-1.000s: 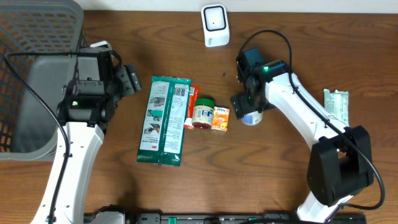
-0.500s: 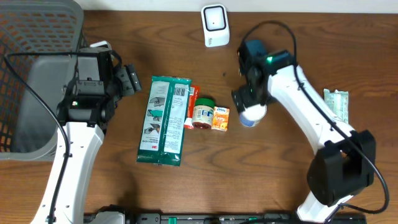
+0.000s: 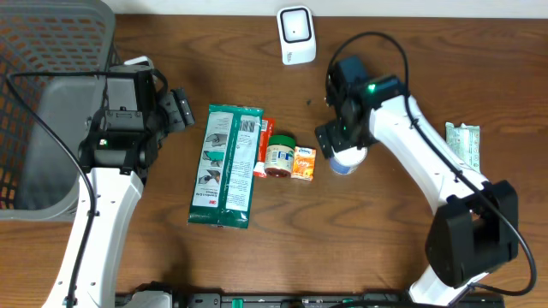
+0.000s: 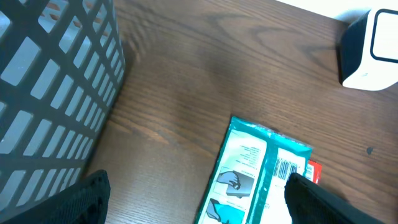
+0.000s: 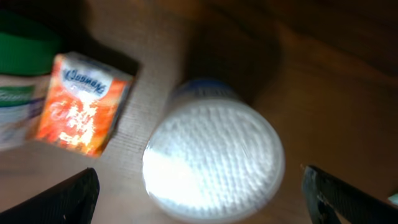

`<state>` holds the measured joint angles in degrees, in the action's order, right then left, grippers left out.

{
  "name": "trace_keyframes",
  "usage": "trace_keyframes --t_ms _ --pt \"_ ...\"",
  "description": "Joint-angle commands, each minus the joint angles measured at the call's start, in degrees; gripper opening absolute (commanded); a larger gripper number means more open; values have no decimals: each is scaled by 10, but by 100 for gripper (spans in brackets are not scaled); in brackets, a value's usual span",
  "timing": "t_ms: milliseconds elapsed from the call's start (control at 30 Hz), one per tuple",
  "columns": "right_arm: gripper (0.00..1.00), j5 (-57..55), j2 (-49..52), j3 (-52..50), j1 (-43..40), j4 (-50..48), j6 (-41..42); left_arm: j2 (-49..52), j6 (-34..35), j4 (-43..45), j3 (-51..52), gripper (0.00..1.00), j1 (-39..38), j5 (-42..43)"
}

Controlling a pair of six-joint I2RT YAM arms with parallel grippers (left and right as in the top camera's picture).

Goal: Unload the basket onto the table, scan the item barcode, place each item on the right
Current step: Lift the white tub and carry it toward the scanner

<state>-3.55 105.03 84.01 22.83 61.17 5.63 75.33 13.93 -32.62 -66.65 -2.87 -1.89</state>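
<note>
A round white tub of cotton swabs (image 5: 214,158) stands on the wooden table. My right gripper (image 5: 205,200) hangs above it, open, with one dark finger (image 5: 62,202) on either side and not touching it. In the overhead view the tub (image 3: 351,161) shows partly under the right gripper (image 3: 341,147). The white barcode scanner (image 3: 296,35) stands at the back of the table. My left gripper (image 3: 181,111) is open and empty, to the left of a long green pack (image 3: 225,165). Its barcode end (image 4: 287,168) shows in the left wrist view, between the left gripper's (image 4: 199,205) fingers.
A red tube (image 3: 265,145), a green-lidded jar (image 3: 279,155) and an orange tissue pack (image 3: 303,162) lie between the green pack and the tub. A grey mesh basket (image 3: 51,51) fills the far left. A white-green packet (image 3: 463,142) lies at the right edge.
The right gripper has shifted slightly toward the back above the tub, so more of the tub shows. The left arm has not moved.
</note>
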Motion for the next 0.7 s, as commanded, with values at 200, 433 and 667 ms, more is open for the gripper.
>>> trace_keyframes --t_ms 200,433,667 --pt "99 0 -4 -108 0 -127 -19 -4 3 0 1 86 1 -7" --pt "96 -1 -4 -122 0 -143 -19 -4 3 0 1 86 1 -7" --pt "79 -16 -5 -121 0 -142 -19 -4 3 0 1 86 1 -7"
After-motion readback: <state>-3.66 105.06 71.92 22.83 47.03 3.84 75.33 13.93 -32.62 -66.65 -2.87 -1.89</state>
